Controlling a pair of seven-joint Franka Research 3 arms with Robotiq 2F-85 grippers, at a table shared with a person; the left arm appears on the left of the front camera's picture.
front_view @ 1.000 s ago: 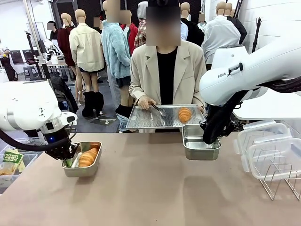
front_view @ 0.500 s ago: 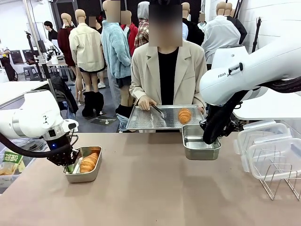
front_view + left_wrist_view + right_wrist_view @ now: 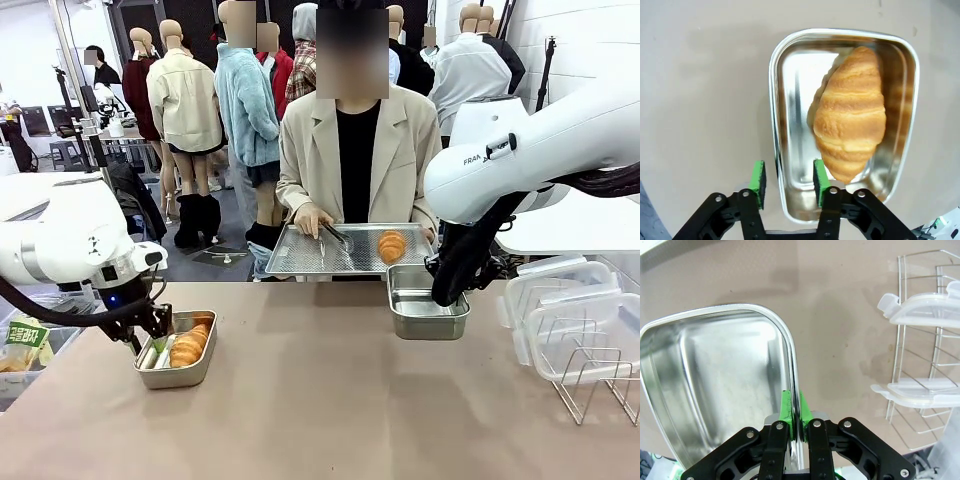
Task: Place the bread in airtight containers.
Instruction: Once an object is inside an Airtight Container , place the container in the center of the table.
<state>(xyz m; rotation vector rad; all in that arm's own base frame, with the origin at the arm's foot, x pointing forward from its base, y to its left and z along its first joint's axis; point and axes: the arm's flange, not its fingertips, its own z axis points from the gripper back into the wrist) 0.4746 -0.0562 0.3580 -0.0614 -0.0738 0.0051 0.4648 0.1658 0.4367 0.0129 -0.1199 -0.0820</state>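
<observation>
Left gripper (image 3: 788, 176) first: your jaws stand apart, straddling the near wall of the left tin (image 3: 774, 100), one green pad (image 3: 758, 176) outside on the table side and the other inside the tin, with a gap showing on each side of the rim, so nothing is clamped. Read the table (image 3: 330, 410) from the front view as a clock with the person at 12: this tin sits at about 9 o'clock, close to the left edge. In the left wrist view a golden croissant (image 3: 852, 115) lies inside it, running lengthwise from 12 to 6 o'clock along the half at 3 o'clock, its lower tip just beside your inner pad; the half at 9 o'clock is bare steel. Moving toward the middle, at 12 o'clock the person holds a perforated tray (image 3: 295, 260) at the far edge, one hand (image 3: 312, 218) on a pair of tongs (image 3: 337, 236) resting on it, and a second roll (image 3: 392, 244) lies on the tray's right part. Just in front of that, at about 1 o'clock, the right tin (image 3: 425, 322) hangs above the table with nothing in it. Your right gripper (image 3: 793, 409) is closed on that tin's side wall, green pads pressed to either face of the rim at the tin's 3 o'clock side. Farther right, at about 3 o'clock, two clear lids (image 3: 570, 305) lie on a wire rack (image 3: 590, 385), well apart from both tins.
</observation>
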